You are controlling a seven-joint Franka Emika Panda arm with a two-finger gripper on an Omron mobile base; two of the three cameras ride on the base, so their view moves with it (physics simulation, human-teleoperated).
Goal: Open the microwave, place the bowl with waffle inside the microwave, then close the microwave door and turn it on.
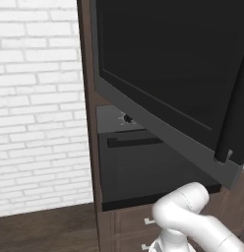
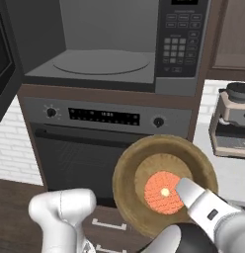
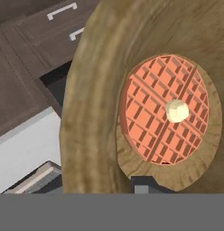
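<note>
The oven [image 2: 90, 143], with its knobs, display strip and horizontal bar handle, sits directly below the microwave [image 2: 109, 44]. Beside the oven, on the side away from the swung door, a coffee machine [image 2: 232, 121] stands on the pale desk [image 2: 228, 173]. Below the oven are brown drawers [image 3: 46, 31] with small pale handles. The microwave door [image 1: 163, 93] hangs wide open, projecting out in front of the oven's upper edge; the grey cavity with its round turntable [image 2: 102, 62] is exposed.

The wooden bowl [image 2: 164, 185] is held in front of the oven, lower than the microwave cavity. It is round, brown and grainy, carrying an orange gridded waffle [image 3: 165, 110] with a pale butter pat at its centre. The hand [image 2: 186, 192] grips the bowl at its rim, one finger reaching over the inside.
</note>
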